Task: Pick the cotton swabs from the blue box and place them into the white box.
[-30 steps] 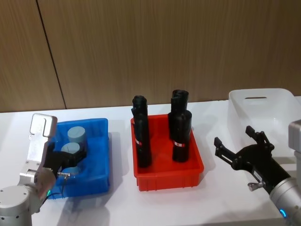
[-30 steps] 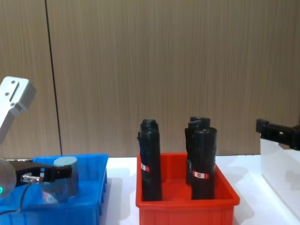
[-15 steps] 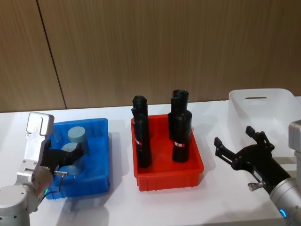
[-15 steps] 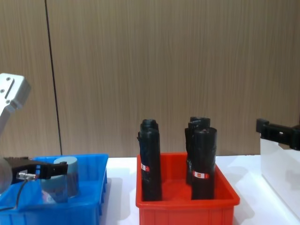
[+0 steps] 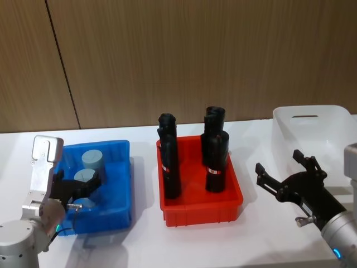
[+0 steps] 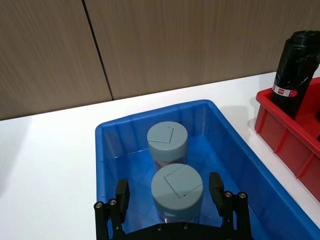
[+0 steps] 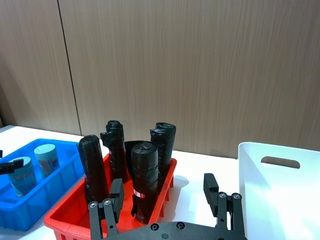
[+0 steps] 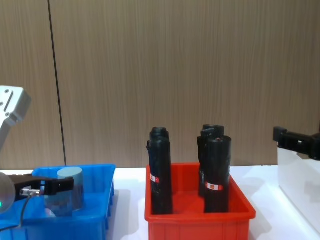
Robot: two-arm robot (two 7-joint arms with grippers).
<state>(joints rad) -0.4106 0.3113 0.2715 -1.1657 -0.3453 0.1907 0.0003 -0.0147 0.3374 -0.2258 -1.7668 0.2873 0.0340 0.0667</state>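
Left wrist view: cotton swabs (image 6: 177, 192) stand between the spread left jaws.

black rolls (image 5: 170, 167) stand upright in a red bin (image 5: 201, 215) on the white table (image 5: 195, 247).

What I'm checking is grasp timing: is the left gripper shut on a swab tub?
No, the left gripper is open, its fingers flanking the nearer swab tub with gaps either side.

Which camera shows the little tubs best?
Left wrist view, looking down on two cotton swab tubs in the blue box. The left gripper partly covers one in the head view; chest and right wrist see sides.
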